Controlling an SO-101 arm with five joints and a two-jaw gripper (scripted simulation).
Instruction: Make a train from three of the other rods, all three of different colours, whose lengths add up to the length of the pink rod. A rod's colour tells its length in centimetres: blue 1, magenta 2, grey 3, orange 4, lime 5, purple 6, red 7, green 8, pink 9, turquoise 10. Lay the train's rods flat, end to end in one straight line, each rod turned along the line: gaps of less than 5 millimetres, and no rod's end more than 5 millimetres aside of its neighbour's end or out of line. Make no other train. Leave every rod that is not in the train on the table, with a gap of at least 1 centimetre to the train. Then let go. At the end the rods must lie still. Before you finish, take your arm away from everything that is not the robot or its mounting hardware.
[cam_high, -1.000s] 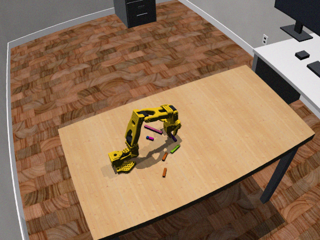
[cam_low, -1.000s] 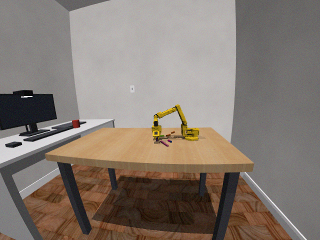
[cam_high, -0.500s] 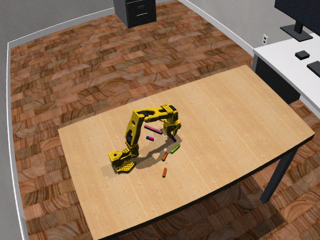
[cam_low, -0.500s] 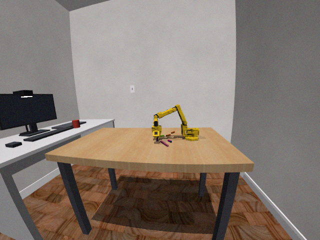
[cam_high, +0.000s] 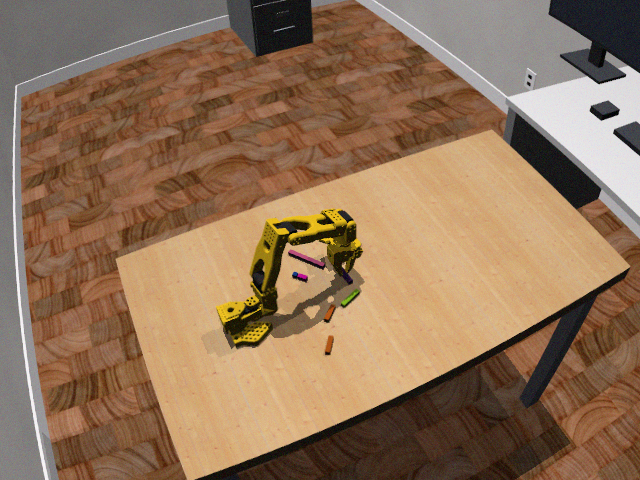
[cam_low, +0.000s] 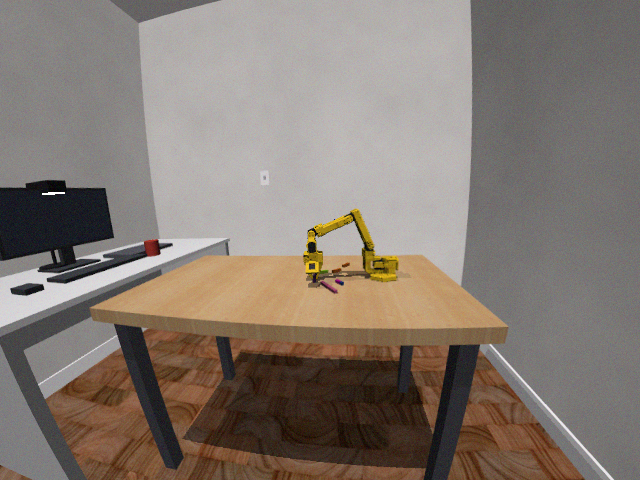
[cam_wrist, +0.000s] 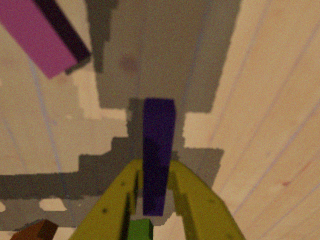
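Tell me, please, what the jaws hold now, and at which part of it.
The gripper is shut on the purple rod, gripping its two long sides around the middle of its length.

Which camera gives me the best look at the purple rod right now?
Wrist view: the purple rod fills the centre, clamped in the hand. From the top, only its lower end shows below the hand. In the exterior view it is a tiny dark speck.

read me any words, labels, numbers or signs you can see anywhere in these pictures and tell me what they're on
None can be read.
The rods, such as the purple rod in the gripper, are plain colour with no marks.
The arm shows no lettering.
The monitor is dark; a small white mark above it is too blurred to read.
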